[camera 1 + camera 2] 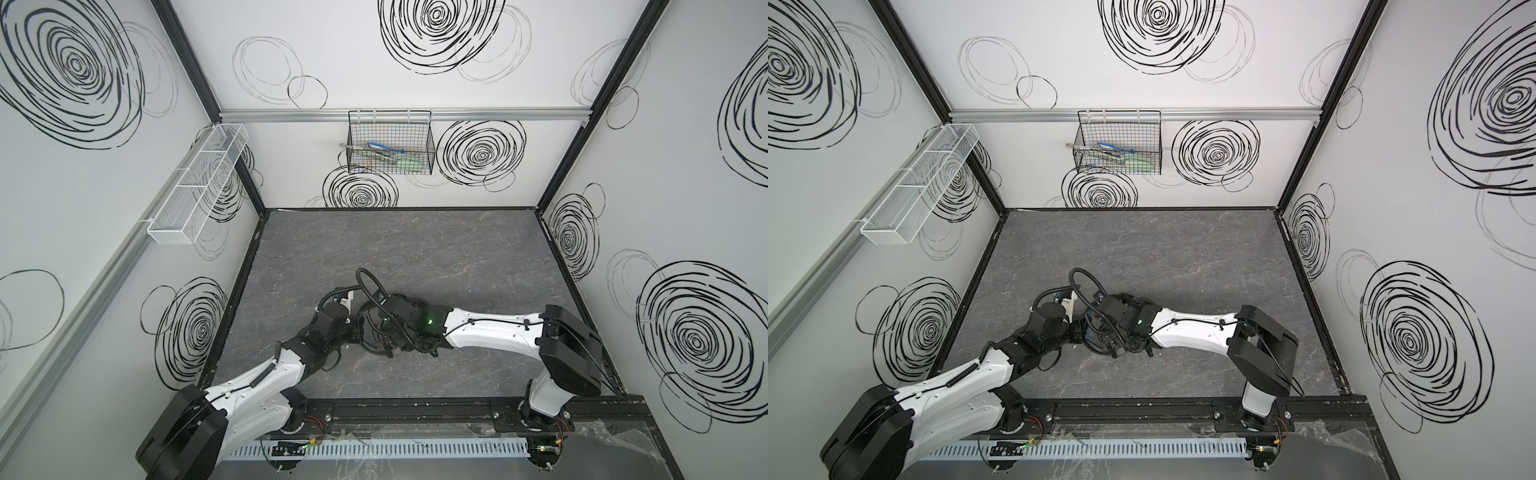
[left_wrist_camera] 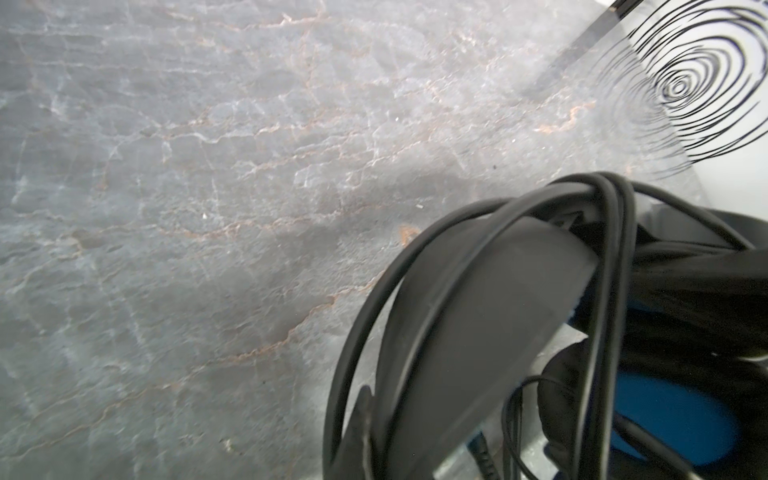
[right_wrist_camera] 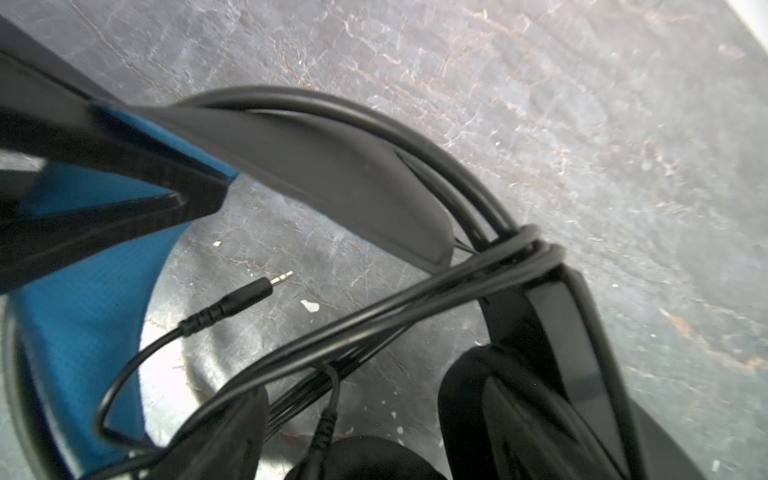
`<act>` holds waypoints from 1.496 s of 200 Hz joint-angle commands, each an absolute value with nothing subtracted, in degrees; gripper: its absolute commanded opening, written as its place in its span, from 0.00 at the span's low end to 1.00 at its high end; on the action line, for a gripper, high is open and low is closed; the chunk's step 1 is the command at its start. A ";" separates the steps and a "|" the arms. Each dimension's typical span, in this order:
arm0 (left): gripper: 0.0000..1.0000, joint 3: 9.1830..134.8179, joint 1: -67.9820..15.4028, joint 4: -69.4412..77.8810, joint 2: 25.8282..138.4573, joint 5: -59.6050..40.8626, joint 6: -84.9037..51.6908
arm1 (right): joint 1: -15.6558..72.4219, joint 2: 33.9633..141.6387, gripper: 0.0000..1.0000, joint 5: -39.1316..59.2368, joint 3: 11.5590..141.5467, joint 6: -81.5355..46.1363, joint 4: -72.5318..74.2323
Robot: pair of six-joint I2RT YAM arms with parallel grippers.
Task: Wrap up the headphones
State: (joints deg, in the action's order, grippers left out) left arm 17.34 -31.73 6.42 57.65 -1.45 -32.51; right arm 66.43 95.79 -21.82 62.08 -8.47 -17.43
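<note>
Widest first: white panel walls (image 1: 291,166) scrawled with black scribbled spirals box in a matte grey tabletop (image 1: 415,257), slate-like and veined with pale and rusty cracks. The two glossy white-and-black arms fold inward and meet over the near middle of that table. A long white mesh tray (image 1: 199,183) clings to the left wall, and a squarer black wire basket (image 1: 390,145) hangs from the back rail. Down between the wrists sit the headphones (image 1: 374,347), resting on the table in a dark tangle in both top views. The left gripper (image 1: 360,329) is closed, though what it pinches I cannot tell. The right gripper (image 1: 388,338) is buried under its own wrist, but its jaws stand wide apart. Up close from the right wrist, the smooth matte headband (image 3: 324,174) arcs broadly, with a woven blue strap (image 3: 83,332) beneath it and a soft, fuzzy black earcup (image 3: 519,395). The thin rubbery cable (image 3: 415,316) runs in several loops and cinches round the band just above the cup. Its ribbed little plug (image 3: 249,297) with its shiny metal tip pokes out free inside the headband's curve. From the left wrist, an earcup's blue lining (image 2: 681,415) shows.
</note>
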 commanded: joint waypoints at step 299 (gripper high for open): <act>0.00 19.90 -28.23 5.13 61.89 -1.43 -33.24 | 68.26 76.43 0.97 -36.36 53.26 -4.97 -19.80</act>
